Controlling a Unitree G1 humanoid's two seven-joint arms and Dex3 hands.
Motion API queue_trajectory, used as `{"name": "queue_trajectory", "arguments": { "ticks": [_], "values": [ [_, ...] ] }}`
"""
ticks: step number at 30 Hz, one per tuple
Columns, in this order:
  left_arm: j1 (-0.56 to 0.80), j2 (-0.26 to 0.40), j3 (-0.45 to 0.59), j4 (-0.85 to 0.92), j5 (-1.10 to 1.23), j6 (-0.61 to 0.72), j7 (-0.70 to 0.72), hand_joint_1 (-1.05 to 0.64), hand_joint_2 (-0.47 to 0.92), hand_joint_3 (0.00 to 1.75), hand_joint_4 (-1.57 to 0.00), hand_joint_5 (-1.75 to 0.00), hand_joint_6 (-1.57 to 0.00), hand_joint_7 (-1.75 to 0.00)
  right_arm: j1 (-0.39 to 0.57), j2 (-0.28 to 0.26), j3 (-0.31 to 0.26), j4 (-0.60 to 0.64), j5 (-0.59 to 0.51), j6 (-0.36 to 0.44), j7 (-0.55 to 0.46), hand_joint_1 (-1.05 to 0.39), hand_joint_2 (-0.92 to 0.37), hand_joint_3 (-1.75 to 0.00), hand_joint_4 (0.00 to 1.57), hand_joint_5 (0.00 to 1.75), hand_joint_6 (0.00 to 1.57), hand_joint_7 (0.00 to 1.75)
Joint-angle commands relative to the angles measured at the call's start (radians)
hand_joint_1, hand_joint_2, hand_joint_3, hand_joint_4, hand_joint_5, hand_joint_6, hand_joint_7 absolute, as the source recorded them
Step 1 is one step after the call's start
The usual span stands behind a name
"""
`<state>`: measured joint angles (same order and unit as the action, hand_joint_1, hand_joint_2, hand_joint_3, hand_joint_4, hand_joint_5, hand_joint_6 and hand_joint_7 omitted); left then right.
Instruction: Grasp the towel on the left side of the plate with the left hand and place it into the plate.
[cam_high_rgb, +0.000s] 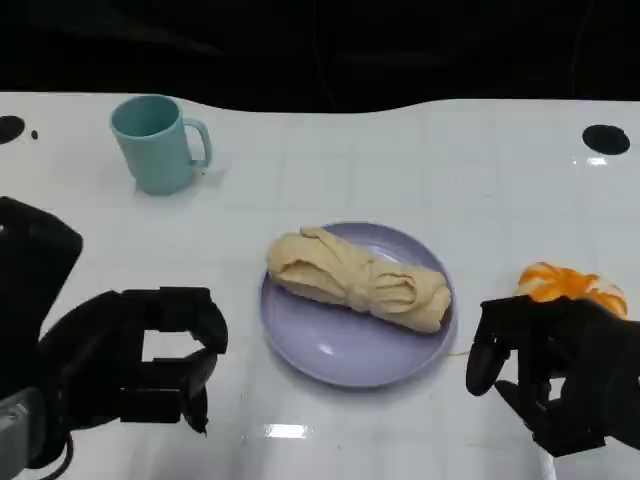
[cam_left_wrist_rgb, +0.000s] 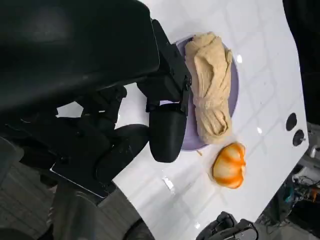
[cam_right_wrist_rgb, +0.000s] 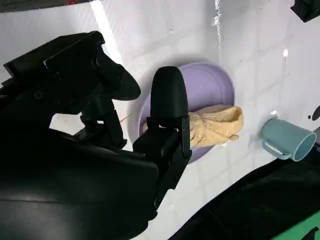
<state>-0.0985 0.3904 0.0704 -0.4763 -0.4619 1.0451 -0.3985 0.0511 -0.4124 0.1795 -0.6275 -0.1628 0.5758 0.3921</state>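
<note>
White glossy bench (cam_high_rgb: 420, 170) with a faint grid of seams, dark background beyond its far edge. Lavender plate (cam_high_rgb: 330, 345), round, smooth and shallow, sits at the centre; the towel (cam_high_rgb: 358, 280), a tan, soft cloth bunched into a wrinkled roll, lies across the plate from 10 to 4 o'clock, its ends overhanging the rim. By this evidence the placing appears done, with at most the arm's withdrawal left. Left robot hand (cam_high_rgb: 150, 360), black and hard-shelled, is at 8 o'clock of the plate, near but apart from it, fingers closed with their tips together, holding nothing. Right robot hand (cam_high_rgb: 545, 370) hangs at 4 o'clock, fingers partly bent, likewise empty. Teal mug (cam_high_rgb: 155, 142), matte with a handle, stands upright at 11 o'clock. An orange-and-white rounded object (cam_high_rgb: 570, 285), glossy, lies at 3 o'clock, just behind the right hand.
</note>
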Motion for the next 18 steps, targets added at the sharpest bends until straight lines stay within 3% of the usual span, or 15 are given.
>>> {"name": "queue_trajectory", "arguments": {
  "ticks": [1,18],
  "values": [
    [0.001,0.028,-0.008,0.02,0.003,-0.034,-0.018,-0.08,0.56,1.22,-0.81,-1.75,-0.72,-1.62,0.008,-0.004,-0.006,0.001,0.0,-0.001,-0.004,-0.01,-0.54,-1.1,0.74,1.75,0.72,1.4],
    [-0.018,0.037,-0.002,0.024,-0.004,-0.024,-0.009,-0.11,0.63,1.11,-0.79,-1.75,-0.71,-1.59,0.003,-0.006,-0.011,0.007,0.002,-0.009,-0.001,-0.01,-0.56,-1.07,0.74,1.75,0.71,1.41]
  ]
}}
